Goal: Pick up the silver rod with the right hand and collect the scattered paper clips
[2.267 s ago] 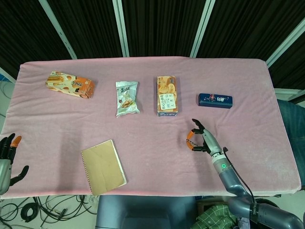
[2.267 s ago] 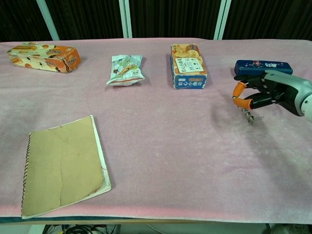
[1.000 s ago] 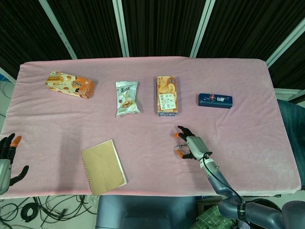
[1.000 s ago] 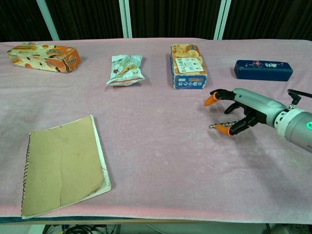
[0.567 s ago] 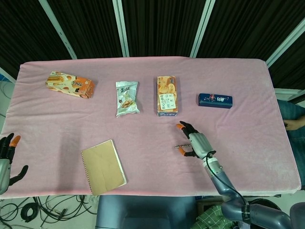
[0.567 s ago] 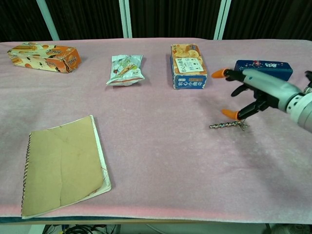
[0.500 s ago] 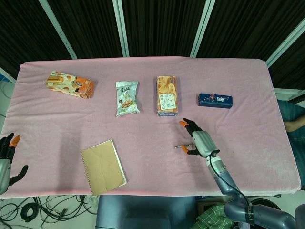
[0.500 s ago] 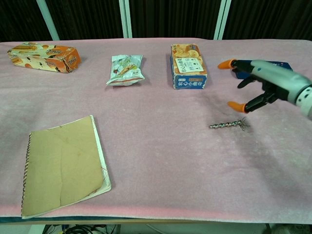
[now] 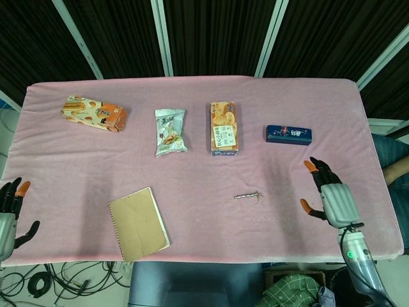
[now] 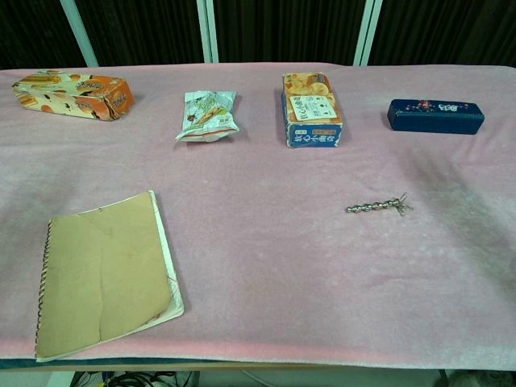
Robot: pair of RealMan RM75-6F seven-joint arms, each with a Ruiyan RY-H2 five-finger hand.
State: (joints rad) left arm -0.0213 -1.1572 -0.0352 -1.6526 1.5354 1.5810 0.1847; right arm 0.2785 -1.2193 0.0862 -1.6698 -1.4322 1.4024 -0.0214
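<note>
The silver rod (image 9: 246,196) lies flat on the pink cloth, right of centre; in the chest view the rod (image 10: 372,207) carries a small bunch of paper clips (image 10: 401,206) at its right end. My right hand (image 9: 331,195) hovers well to the right of the rod near the table's right front, fingers spread, holding nothing. It does not show in the chest view. My left hand (image 9: 11,208) hangs off the table's left front corner, fingers apart and empty.
A brown notebook (image 9: 137,223) lies at the front left. Along the back stand an orange snack box (image 9: 93,113), a snack bag (image 9: 170,131), a biscuit box (image 9: 224,128) and a dark blue case (image 9: 289,135). The pink table's (image 9: 192,173) front edge is near.
My right hand let go of the rod and pulled away to the right, out of the chest view. The rod with its clips stays on the cloth. The left hand has not moved.
</note>
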